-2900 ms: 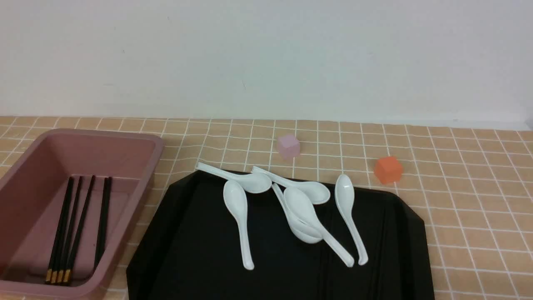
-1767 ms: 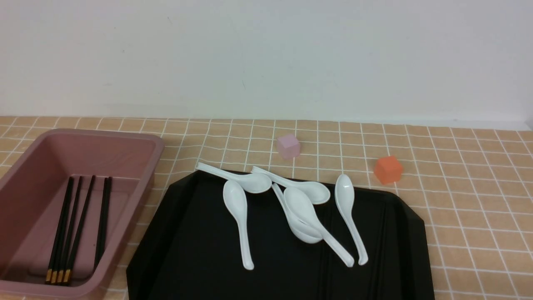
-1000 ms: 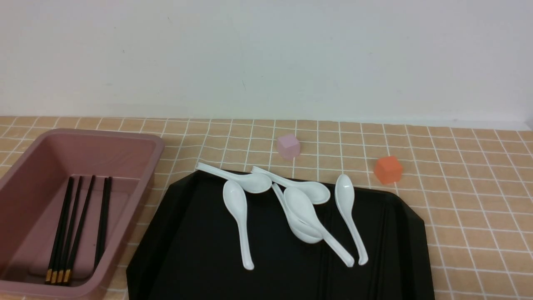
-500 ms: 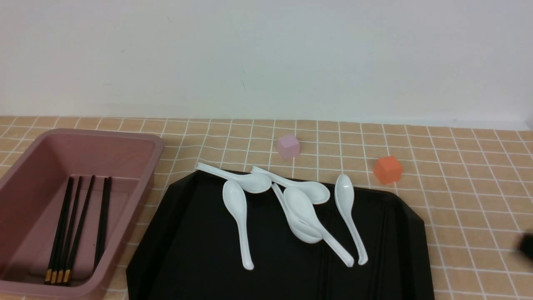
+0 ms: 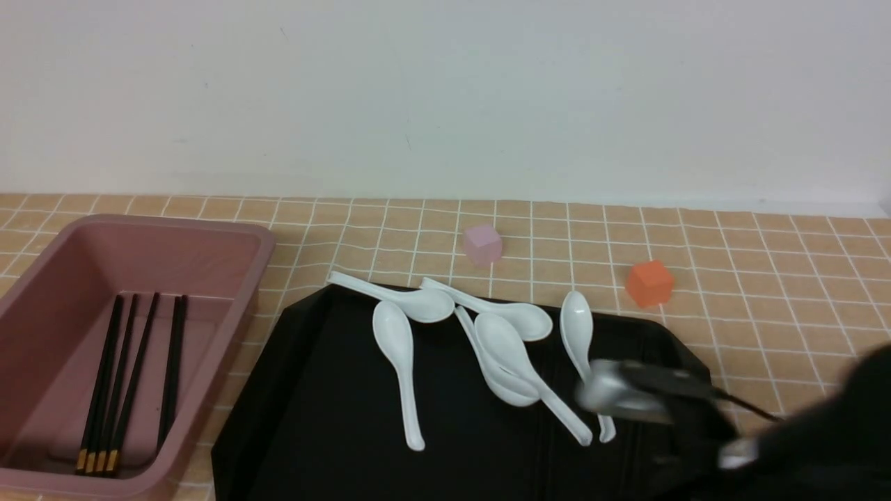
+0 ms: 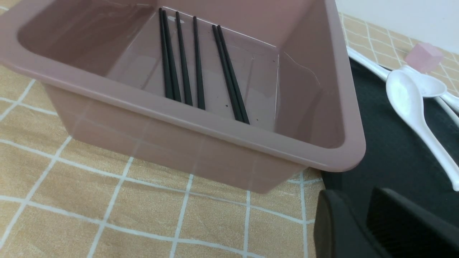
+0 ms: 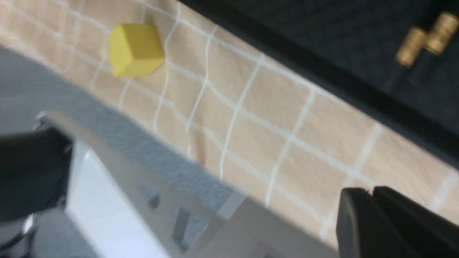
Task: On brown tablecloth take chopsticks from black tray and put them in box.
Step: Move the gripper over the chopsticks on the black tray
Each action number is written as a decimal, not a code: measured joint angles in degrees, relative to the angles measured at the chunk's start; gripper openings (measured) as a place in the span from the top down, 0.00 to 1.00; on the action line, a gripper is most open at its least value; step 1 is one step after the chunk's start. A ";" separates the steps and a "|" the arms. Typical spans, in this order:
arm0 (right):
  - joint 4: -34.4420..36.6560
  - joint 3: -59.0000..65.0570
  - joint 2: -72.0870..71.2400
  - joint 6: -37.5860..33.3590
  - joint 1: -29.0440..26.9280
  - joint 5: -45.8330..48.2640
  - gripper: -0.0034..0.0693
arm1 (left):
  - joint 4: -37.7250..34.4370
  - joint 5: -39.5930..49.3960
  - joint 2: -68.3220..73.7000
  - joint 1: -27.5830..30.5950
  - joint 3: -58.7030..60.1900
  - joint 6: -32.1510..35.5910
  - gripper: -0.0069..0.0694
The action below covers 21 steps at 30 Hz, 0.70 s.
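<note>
Finger spacing is small on both units: the left gripper (image 6: 369,195) shows two dark fingers (image 6: 340,222) side by side at the tray's (image 5: 334,390) left edge, and the right gripper (image 7: 373,193) is blurred at its right edge. Chopsticks (image 5: 134,369) lie in the box (image 5: 264,243) left of the tray. Gold tips (image 7: 412,50) of further sticks rest on the tray.

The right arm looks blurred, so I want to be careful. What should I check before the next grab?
1. More left on tray: gold tips show there: ok.
2. Right gripper jaws open: only slightly so far.
3. Spoons clear of those sticks: cannot tell.
4. Room in box: chopsticks inside lie flat, bare floor beside: ok.
5. Left gripper outside box: ok.
</note>
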 joint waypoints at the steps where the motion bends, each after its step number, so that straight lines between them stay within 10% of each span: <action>1: -2.52 -1.70 1.94 3.44 1.26 -1.09 0.79 | 0.00 0.00 0.00 0.00 0.00 0.00 0.71; 12: -37.66 -20.81 21.08 42.23 8.72 7.85 0.51 | 0.20 0.00 0.00 0.00 0.00 0.00 0.70; 21: -47.51 -23.31 27.37 56.08 9.29 7.89 0.50 | 0.20 0.00 0.00 0.00 0.00 0.00 0.69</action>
